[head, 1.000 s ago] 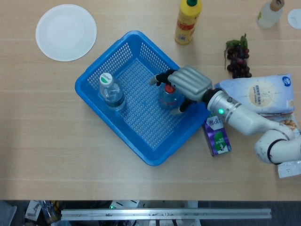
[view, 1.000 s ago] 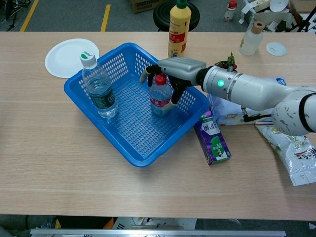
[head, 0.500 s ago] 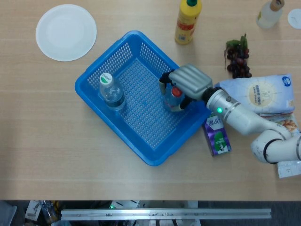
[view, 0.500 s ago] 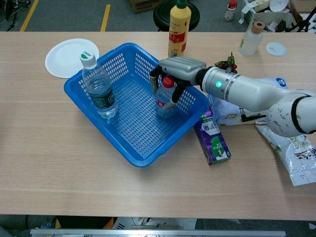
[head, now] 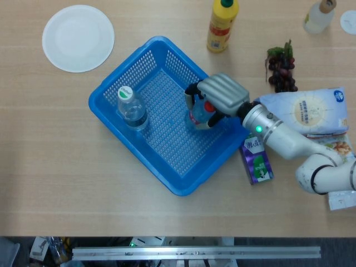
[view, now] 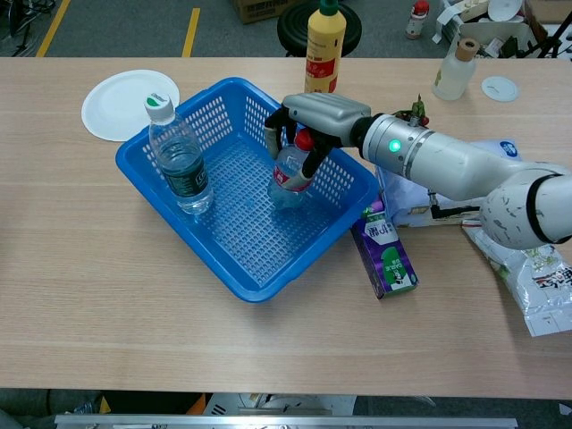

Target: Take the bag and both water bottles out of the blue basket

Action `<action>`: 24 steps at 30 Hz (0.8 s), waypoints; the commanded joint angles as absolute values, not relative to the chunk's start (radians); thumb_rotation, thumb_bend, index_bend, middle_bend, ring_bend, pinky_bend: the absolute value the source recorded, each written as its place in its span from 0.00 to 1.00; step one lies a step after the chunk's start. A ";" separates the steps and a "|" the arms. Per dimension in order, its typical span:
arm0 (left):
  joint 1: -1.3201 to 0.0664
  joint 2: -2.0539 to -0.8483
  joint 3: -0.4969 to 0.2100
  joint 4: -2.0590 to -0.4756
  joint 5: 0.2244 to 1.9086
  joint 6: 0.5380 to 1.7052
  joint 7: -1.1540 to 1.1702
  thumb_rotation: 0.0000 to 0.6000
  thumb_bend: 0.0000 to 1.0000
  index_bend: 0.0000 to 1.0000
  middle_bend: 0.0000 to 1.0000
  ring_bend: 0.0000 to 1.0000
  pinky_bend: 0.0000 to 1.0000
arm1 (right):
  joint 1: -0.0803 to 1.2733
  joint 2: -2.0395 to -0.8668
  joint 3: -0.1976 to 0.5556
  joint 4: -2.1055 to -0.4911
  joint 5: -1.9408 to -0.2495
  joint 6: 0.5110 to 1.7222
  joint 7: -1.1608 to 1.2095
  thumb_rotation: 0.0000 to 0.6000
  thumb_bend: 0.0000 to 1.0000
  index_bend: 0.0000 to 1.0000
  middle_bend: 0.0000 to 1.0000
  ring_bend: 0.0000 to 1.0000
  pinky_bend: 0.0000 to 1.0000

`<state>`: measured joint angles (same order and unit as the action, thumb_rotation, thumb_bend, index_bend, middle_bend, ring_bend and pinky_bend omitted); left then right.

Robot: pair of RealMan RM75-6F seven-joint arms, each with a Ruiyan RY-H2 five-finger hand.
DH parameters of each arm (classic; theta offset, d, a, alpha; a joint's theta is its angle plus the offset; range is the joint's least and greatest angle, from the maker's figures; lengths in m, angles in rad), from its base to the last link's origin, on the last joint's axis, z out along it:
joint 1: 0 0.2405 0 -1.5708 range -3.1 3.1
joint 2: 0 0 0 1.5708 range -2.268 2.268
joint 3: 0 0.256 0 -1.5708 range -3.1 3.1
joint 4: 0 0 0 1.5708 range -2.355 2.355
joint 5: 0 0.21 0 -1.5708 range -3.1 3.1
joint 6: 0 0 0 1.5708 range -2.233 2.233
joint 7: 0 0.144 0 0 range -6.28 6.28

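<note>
Chest view, item one: red-capped water bottle (view: 290, 170), centre of frame, inside the blue basket (view: 237, 259) toward its right wall. It tilts, cap to the upper right, base down-left; whether the base touches the mesh floor cannot be told from either view. The right hand (view: 315, 121) reaches in over the right wall, and its fingers (view: 279, 136) wrap the neck and shoulder just under the cap, holding the bottle from above. Grasping high probably suits a lift over the basket wall, since the body below stays free of the mesh.

Item two: white-capped water bottle (view: 179, 159), left part of the basket, upright, untouched, well apart from the hand.

Item three: white bag (head: 311, 114), right of frame in the head view, lying on the table outside the basket beside the right forearm; judged to be the task's bag, already out.

Left hand: not seen in either view.

Surroundings, outward. Purple carton (view: 384, 255) lies on the table just beside the basket's lower right corner. Yellow sauce bottle (view: 324, 49) stands beyond the basket's far edge. White plate (view: 112, 107) sits at upper left. Grapes (head: 282, 69) lie at upper right in the head view, and a snack packet (view: 536, 286) lies at the far right edge.
</note>
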<state>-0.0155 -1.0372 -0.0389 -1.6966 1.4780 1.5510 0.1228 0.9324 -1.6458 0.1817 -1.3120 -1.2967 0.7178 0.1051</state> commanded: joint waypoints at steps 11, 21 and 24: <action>-0.020 -1.036 -0.040 -1.700 1.482 1.547 0.126 1.00 0.23 0.20 0.28 0.24 0.35 | 0.868 -1.374 0.228 -1.559 -1.325 0.808 0.155 1.00 0.15 0.61 0.53 0.55 0.85; -0.025 -1.040 -0.040 -1.699 1.493 1.546 0.127 1.00 0.23 0.20 0.28 0.24 0.35 | 0.800 -1.212 0.237 -1.614 -1.292 0.854 0.180 1.00 0.15 0.61 0.53 0.55 0.85; -0.025 -1.041 -0.038 -1.703 1.497 1.547 0.133 1.00 0.23 0.20 0.28 0.24 0.35 | 0.801 -1.211 0.225 -1.576 -1.261 0.831 0.151 1.00 0.15 0.61 0.53 0.55 0.85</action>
